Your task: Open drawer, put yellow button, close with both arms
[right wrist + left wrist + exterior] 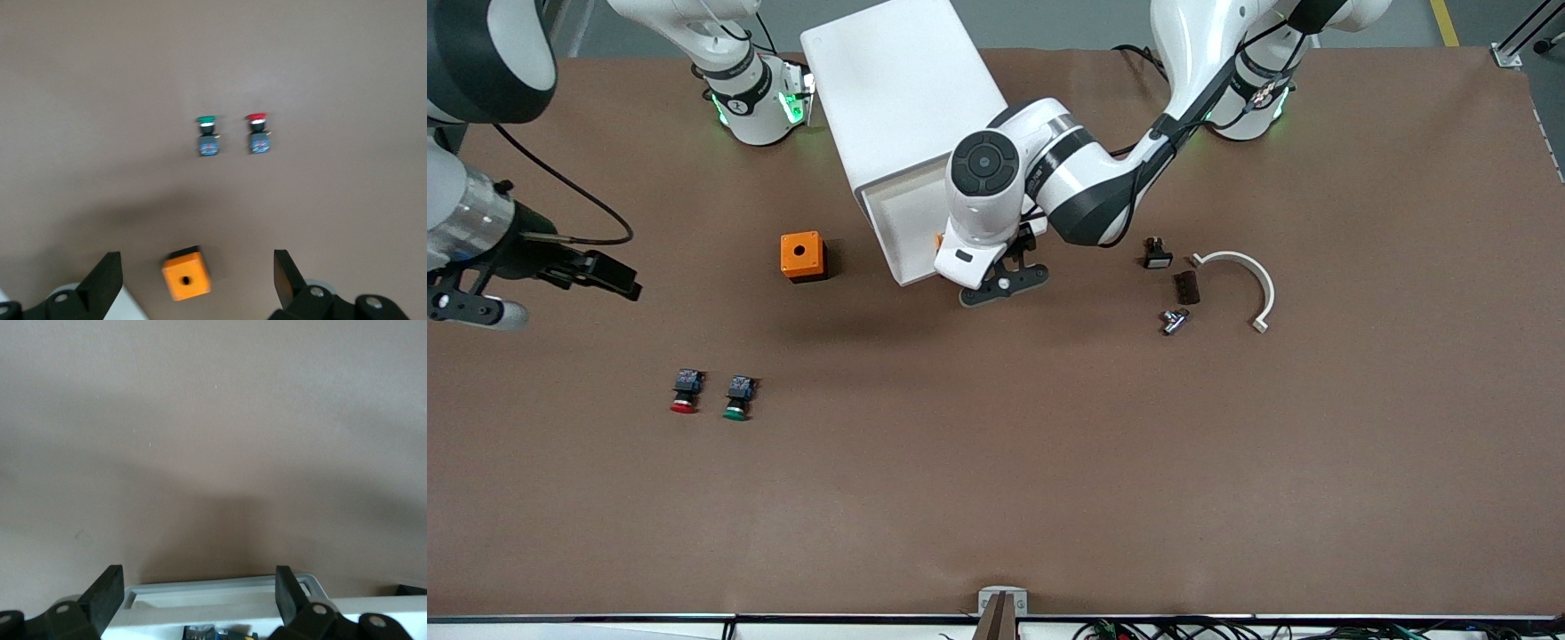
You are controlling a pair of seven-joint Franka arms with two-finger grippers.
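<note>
Top drawer (903, 227) of the white cabinet (898, 84) pulled out toward the front camera, tray exposed. Left end effector (1003, 283) hovering over the drawer's front edge, fingers (107, 595) spread wide, released, nothing between them. Yellow button (940, 240) lying inside the drawer near its front, only an orange sliver visible beside the left wrist; in the left wrist view just a dark blue-black bit (200, 632) showing at the frame edge.

Right end effector (609, 274) moving up over the brown bench (996, 480) at the right arm's end, fingers (103, 280) apart, released and empty.

Orange box (802, 256) with a round hole on top, standing beside the open drawer, toward the right arm's end. Red-capped button (685, 391) and green-capped button (738, 397) lying side by side, nearer the front camera than the orange box. Toward the left arm's end: small black switch (1157, 254), dark brown block (1186, 287), small metal fitting (1175, 320), white curved clip (1249, 284), all close together.
</note>
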